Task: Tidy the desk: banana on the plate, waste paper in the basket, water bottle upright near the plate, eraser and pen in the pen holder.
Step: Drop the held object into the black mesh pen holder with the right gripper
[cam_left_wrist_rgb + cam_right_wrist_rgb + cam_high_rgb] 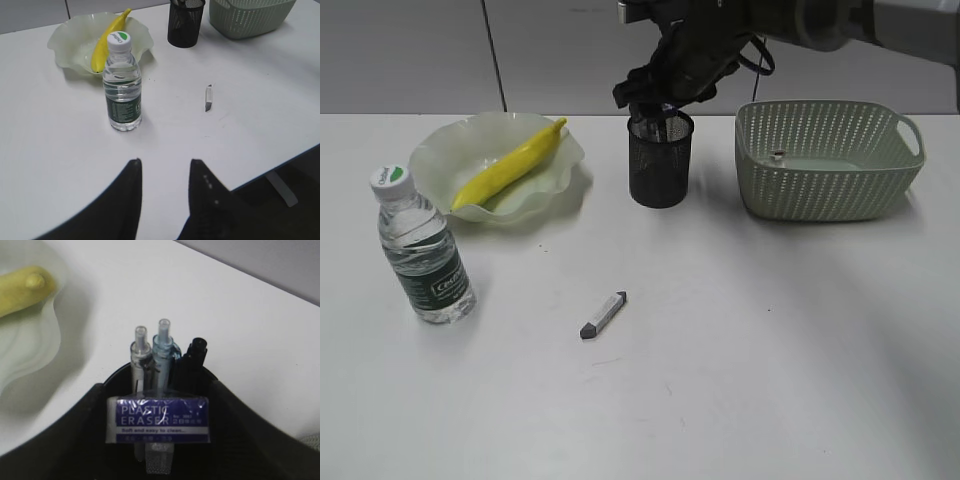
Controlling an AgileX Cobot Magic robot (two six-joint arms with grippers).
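My right gripper (159,440) hangs over the pen holder (660,160) on the bench (740,350), holding the eraser (158,419), long side level, just above three pens (161,357). Left gripper (165,172) is half open, empty. The basket (830,165) holds a small scrap, the plate (440,150) the banana (510,165); the water bottle (420,250) stands upright. A grey pen (603,314) lies nearer my left.

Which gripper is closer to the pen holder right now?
Right. The right gripper hovers directly over the pen holder, holding the eraser above the pens inside. The left gripper sits far back at the desk's near edge, short of the water bottle.
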